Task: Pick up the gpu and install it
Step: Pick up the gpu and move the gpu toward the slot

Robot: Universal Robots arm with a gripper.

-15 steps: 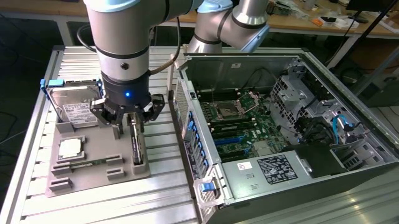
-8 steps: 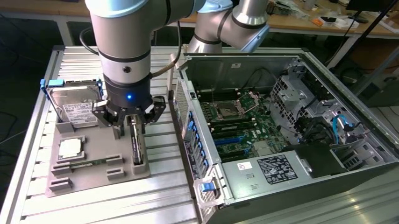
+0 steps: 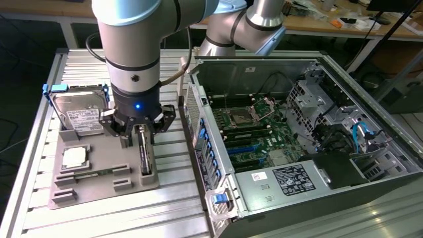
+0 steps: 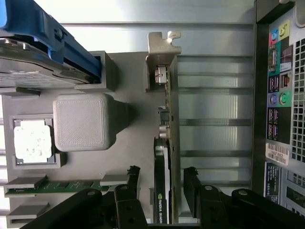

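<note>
Step in hand: grasp stage of the pick-up. The black pincer (image 4: pixel 162 183) is open part-way and straddles the gpu (image 4: pixel 162 157), a thin dark rectangular card with a silvery metal bracket. No contact seen. The card stands on edge in the grey plastic fixture (image 3: pixel 99 186) on the ribbed tabletop (image 3: pixel 119 218). Judgement: a grip needs pads square on both faces

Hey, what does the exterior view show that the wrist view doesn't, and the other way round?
Exterior view: the arm and the inside of the open computer case with its motherboard. Wrist view: the case's rear ports and a hooked metal bracket at one end of the gpu. Shared: the gpu standing on edge in the grey holder, the open jaws either side of it without touching, and the hard drive.
</note>
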